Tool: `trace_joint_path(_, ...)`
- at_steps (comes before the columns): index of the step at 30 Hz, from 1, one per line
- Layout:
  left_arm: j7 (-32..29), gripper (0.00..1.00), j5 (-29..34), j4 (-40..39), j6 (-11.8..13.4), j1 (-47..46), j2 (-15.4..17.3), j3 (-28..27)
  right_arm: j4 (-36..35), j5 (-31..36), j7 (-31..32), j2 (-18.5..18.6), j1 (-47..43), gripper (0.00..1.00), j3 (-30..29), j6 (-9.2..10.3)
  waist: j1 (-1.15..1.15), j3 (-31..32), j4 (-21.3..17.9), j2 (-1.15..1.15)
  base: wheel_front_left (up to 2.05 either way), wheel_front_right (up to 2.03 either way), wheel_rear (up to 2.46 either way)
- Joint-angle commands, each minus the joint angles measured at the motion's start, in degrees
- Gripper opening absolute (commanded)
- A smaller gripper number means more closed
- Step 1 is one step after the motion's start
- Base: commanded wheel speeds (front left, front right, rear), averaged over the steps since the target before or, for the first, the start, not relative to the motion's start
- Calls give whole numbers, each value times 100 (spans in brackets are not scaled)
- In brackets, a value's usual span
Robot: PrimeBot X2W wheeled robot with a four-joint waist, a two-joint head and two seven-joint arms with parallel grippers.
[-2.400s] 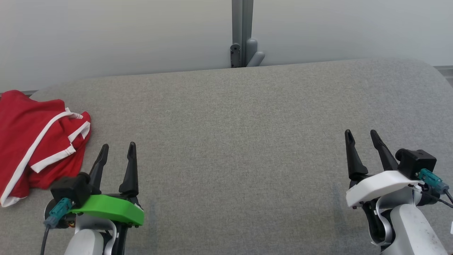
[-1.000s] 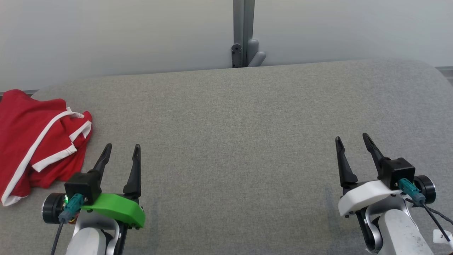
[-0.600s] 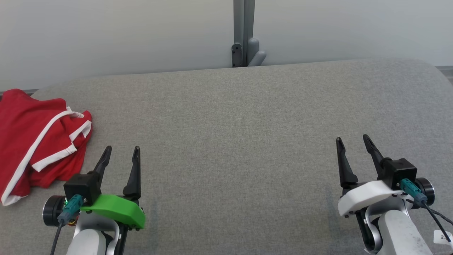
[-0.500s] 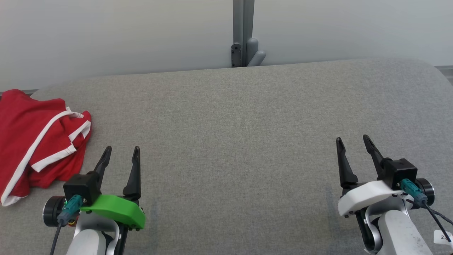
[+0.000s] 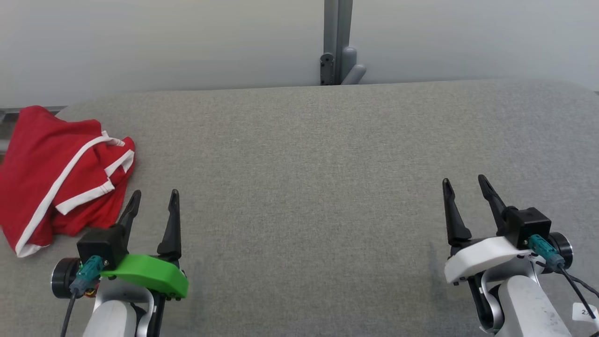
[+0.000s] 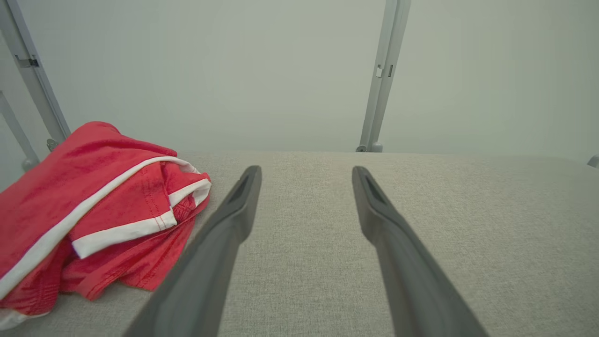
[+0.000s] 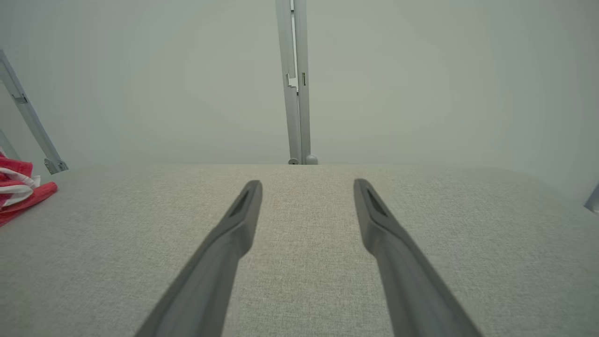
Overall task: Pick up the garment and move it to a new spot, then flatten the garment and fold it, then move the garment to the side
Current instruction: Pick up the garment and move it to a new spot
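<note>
- The garment (image 5: 61,178), red with white trim, lies bunched in a loose heap at the far left end of the surface (image 5: 304,187). Its outer side reaches that end, and whether it hangs over I cannot tell.
- The left gripper (image 5: 154,199) hovers just beside the heap's near right edge without touching it. Its fingers (image 5: 171,220) are spread wide with nothing between them.
- The right gripper (image 5: 463,182) is well apart from the garment, over bare cloth on the right side. Its fingers are also spread and empty.
- By my reading, the first step is in hand: the pick-up has not yet begun, and nothing is flattened or folded.
- The next move probably calls for the left gripper to swing left and forward, come down over a raised fold and pinch enough layers to lift the whole heap. The open middle of the surface looks like the natural new spot.
- The surface is covered in grey woven fabric, smooth and flat, with rounded far corners.
- Behind it stands a plain pale wall (image 5: 187,42), with a grey metal post (image 5: 338,42) rising at the middle of the far edge. Slanted grey struts (image 6: 28,75) show at the left in the left wrist view.
</note>
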State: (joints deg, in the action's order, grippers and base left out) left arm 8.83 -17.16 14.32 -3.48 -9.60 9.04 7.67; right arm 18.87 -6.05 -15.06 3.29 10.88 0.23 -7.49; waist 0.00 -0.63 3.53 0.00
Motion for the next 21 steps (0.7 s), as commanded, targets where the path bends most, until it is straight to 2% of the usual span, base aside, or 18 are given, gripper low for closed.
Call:
trace_joint_path(1, 36, 100, -21, -8, 47, -92, 42, -25, -36, -26, -23, 3, 58, 100, 16, 0, 0, -50, 137, 0, 0, 0, 0)
trace_joint_path(15, 189, 100, -223, 6, 209, -135, 147, -296, -181, -97, -19, -5, 238, 100, 413, 0, 0, -123, 1446, 0, 0, 0, 0)
trace_joint_path(21, 208, 100, -302, -45, 266, -51, 156, -343, -170, -136, -9, -12, 301, 100, 553, 0, 0, -145, 1858, 0, 0, 0, 0)
